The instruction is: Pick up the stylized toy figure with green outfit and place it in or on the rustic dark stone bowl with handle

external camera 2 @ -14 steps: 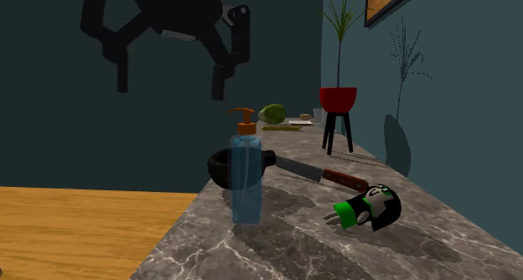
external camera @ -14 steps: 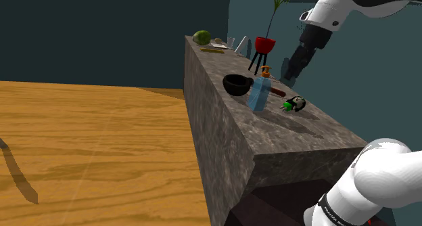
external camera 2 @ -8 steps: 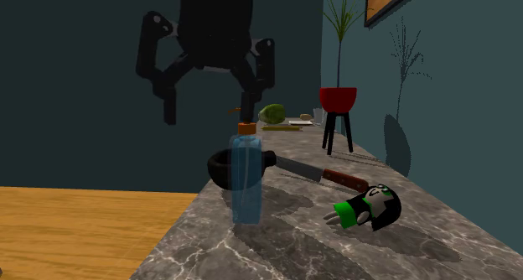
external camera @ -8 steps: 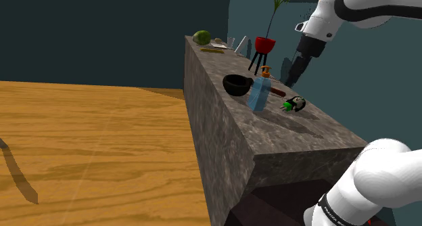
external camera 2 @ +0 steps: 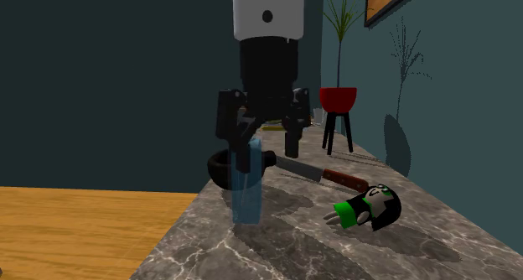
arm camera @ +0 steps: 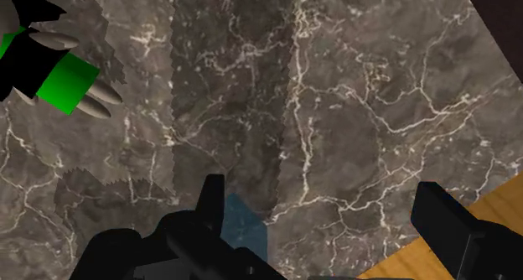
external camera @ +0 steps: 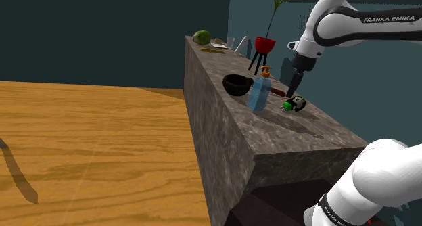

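**Grey stone counter (external camera: 223,133), gripper (external camera: 292,91) open above it**

I see a veined stone top by a dark teal wall (external camera: 101,28), with a wood floor (external camera: 88,143) beside it; my gripper's two black fingers (arm camera: 437,215) stand wide apart and hold nothing; stone shows under the gap; the toy figure (external camera: 294,104) in green lies on its side on the counter, just off to one side of the fingers, not touched; past it stands a blue soap bottle (external camera: 258,94), then the black bowl (external camera: 237,84); a knife (external camera 2: 323,173) lies near the toy.
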Action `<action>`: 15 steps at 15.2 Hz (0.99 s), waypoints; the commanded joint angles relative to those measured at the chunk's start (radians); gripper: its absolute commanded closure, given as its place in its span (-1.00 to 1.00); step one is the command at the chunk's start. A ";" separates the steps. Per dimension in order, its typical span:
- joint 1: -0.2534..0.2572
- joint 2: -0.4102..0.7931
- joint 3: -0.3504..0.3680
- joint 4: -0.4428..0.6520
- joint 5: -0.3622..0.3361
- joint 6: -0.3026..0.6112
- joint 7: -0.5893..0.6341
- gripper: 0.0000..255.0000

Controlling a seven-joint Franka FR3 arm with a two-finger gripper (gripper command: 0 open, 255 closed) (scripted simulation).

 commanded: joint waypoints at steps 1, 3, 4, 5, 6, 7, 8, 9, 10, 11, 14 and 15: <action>-0.007 0.050 -0.032 0.001 -0.041 0.042 -0.061 -1.00; -0.013 0.097 -0.060 0.004 -0.077 0.082 -0.114 -1.00; -0.016 0.123 -0.074 0.007 -0.094 0.103 -0.141 -1.00; -0.019 0.149 -0.088 0.011 -0.111 0.124 -0.166 -1.00; -0.022 0.177 -0.102 0.016 -0.127 0.145 -0.192 -1.00; -0.025 0.205 -0.115 0.023 -0.143 0.166 -0.217 -1.00; -0.028 0.235 -0.128 0.031 -0.157 0.188 -0.242 -1.00; -0.031 0.265 -0.141 0.040 -0.171 0.210 -0.267 -1.00; -0.033 0.297 -0.154 0.051 -0.184 0.232 -0.291 -1.00; -0.036 0.329 -0.166 0.063 -0.196 0.254 -0.315 -1.00; -0.043 0.429 -0.201 0.105 -0.225 0.319 -0.387 -1.00; -0.045 0.457 -0.210 0.118 -0.231 0.335 -0.406 -1.00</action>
